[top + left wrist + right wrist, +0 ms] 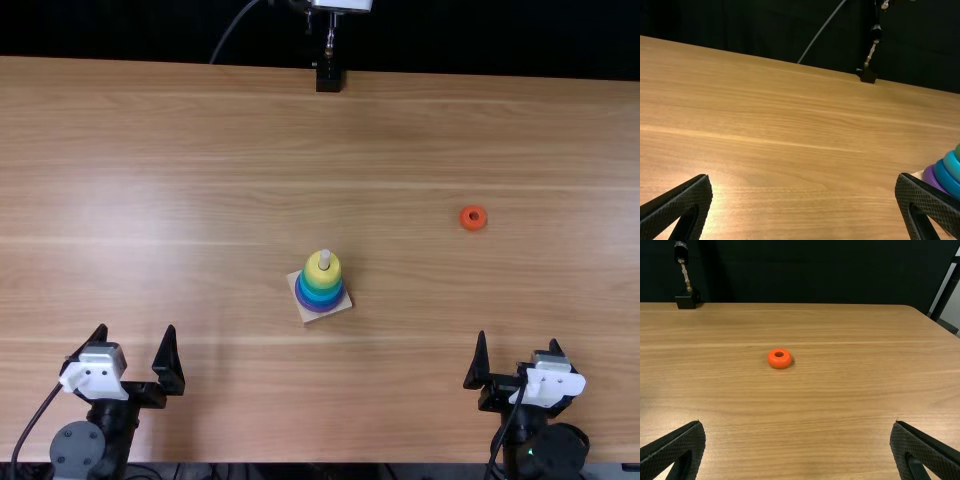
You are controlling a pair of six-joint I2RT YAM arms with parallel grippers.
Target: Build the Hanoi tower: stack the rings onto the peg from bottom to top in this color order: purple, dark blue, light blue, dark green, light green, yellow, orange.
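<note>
While the left gripper hangs by the near edge of the table, its jaws stand spread wide, released, with wood grain showing between them. The right gripper is likewise released, its jaws wide apart near the same edge, and the wrist views show textured black pads on each pair.

Between the two arms and farther out, the pale square base sits flat on the wood, turned at an angle to the table's edges. Its stack rises upright and narrows toward the top: the purple ring lowest, then dark blue, then light blue, then green, where I cannot tell the shades apart, and the yellow ring uppermost. The tip of the pale peg pokes out above the yellow.

The orange ring lies flat on the table, hole upward, well apart from the stack, toward the right and farther out. It looks glossy and rounded, the smallest of the rings.
</note>
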